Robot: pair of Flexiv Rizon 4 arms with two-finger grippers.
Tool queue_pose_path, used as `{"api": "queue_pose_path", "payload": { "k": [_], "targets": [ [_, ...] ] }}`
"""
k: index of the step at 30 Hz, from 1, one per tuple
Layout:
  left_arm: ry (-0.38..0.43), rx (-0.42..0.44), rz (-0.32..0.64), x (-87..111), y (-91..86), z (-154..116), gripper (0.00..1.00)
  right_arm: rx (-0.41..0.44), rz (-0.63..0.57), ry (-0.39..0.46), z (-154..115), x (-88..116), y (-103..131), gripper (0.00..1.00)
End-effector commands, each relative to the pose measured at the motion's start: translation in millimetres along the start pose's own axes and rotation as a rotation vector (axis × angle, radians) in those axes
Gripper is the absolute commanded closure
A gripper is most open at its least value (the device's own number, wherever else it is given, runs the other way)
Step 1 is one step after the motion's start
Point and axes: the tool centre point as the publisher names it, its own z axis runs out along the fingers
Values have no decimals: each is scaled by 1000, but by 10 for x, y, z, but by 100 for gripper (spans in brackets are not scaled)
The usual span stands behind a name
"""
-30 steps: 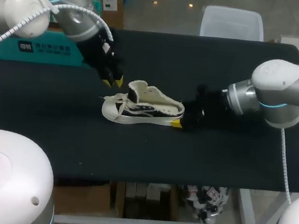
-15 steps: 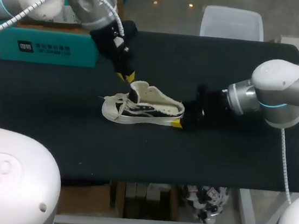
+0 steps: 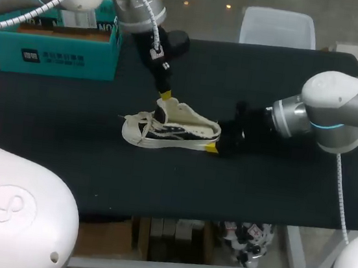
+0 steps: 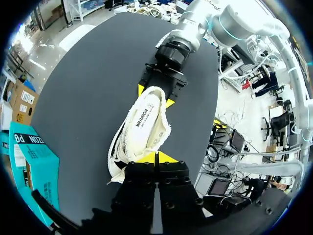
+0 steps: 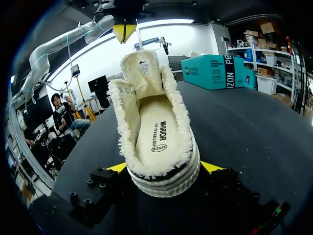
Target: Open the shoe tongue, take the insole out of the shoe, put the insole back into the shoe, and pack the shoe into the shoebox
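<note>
- Black tabletop (image 3: 277,185) fills the scene, with a teal shoebox (image 3: 52,46) at its far left corner, well apart from everything else.
- One shoe (image 3: 173,130) lies near the middle of the table. Its long axis runs left to right, with the toe and the loose laces (image 3: 138,121) to the left and the heel to the right.
- Right gripper (image 5: 164,167) comes in from the right at table height. Its jaws are spread wide, one yellow tip against each side of the heel, so it holds the shoe in place.
- Left gripper (image 3: 165,96) hangs over the far side of the shoe, pointing down at the tongue (image 5: 141,63). Its jaws are pressed tip to tip, and nothing shows between them.
- From the right wrist view the tongue stands upright, with the closed yellow tips just above and beyond its top edge. I cannot tell whether they touch it.
- One insole (image 5: 157,132) lies flat inside the shoe, in plain sight behind the tongue.
- Left arm is the nearer one to the tongue, and by my judgement it is the one to pull it open towards the toe while the right steadies the heel.
- Count: one shoe, one insole, one shoebox, two grippers.
</note>
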Motion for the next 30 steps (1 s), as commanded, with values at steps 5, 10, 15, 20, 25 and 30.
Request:
{"api": "queue_pose_path", "payload": {
  "k": [5,10,15,20,25,30],
  "targets": [
    [-39,-203,771,74,-57,109,100,-3,1,7,57,-62,-119,100],
    [-114,-320,811,77,-189,330,100,-3,1,7,57,-62,-119,100],
    [-133,-360,867,67,-215,517,100,-3,1,7,57,-62,-119,100],
    [-138,-377,855,-74,-216,624,100,-3,1,7,57,-62,-119,100],
    [-103,-388,859,-165,-190,759,100,-3,1,7,57,-62,-119,100],
    [-88,-373,839,-221,-167,865,100,-3,1,7,57,-62,-119,100]
  ]
}}
